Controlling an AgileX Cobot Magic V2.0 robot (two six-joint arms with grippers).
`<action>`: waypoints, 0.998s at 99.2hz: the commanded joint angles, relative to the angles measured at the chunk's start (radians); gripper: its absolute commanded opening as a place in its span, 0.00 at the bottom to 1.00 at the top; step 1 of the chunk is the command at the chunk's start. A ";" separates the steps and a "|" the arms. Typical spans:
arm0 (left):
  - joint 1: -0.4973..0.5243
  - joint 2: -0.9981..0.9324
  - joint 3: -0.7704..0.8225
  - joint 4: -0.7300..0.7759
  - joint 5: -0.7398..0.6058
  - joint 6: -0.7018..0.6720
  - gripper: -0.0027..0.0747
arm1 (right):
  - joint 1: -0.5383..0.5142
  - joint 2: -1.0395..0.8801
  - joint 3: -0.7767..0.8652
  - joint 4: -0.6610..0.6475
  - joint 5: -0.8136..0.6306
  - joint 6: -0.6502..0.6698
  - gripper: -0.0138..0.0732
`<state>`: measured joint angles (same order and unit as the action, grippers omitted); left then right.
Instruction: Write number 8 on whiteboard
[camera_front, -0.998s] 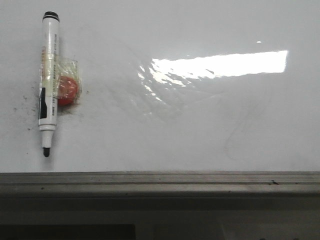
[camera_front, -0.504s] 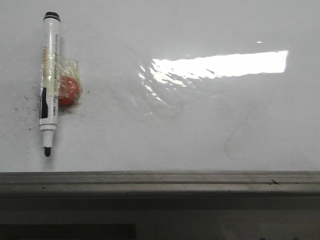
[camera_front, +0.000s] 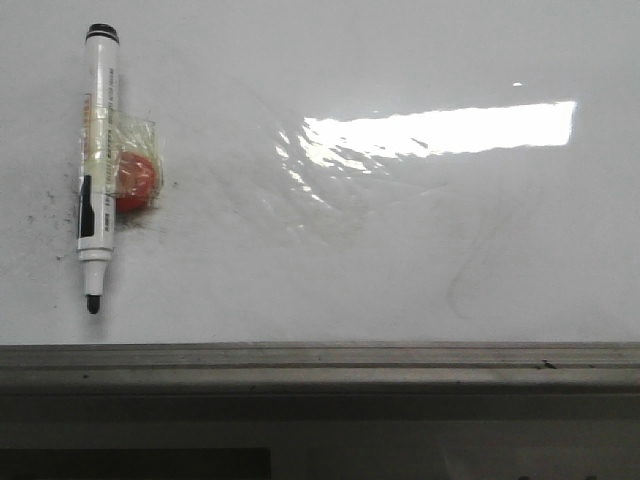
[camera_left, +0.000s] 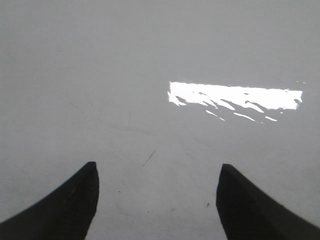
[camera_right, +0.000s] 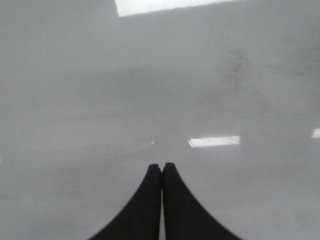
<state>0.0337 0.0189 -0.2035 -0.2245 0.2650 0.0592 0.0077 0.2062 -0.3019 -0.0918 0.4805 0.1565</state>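
Over on the board: the whiteboard (camera_front: 400, 250) was bare of any number 8, just glare, faint smears and black specks near the marker (camera_front: 97, 170)
Marker: uncapped, tip down, stuck at the board's left side, taped to a red magnet (camera_front: 137, 180)
Left gripper (camera_left: 156, 195): fingers spread wide, holding nothing, facing plain board
Right gripper (camera_right: 161, 170): fingers pressed together, nothing between them
Doing it well, my guess: grab the marker by the barrel above the tape, peel it off straight, keep the tip off the board until it's over the clean middle
Containers: none around, only the grey ledge (camera_front: 320, 365) under the board, nothing sitting on it
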 joint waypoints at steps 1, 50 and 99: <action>-0.002 0.023 -0.025 -0.020 -0.084 0.010 0.65 | 0.002 0.017 -0.038 -0.005 -0.062 -0.011 0.09; -0.181 0.040 -0.025 -0.290 -0.088 0.319 0.64 | 0.002 0.017 -0.034 -0.005 -0.061 -0.011 0.09; -0.420 0.278 -0.027 -0.290 -0.255 0.319 0.65 | 0.002 0.017 -0.023 -0.005 -0.070 -0.011 0.09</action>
<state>-0.3383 0.2472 -0.2031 -0.4988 0.1225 0.3770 0.0077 0.2062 -0.2999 -0.0918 0.4826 0.1565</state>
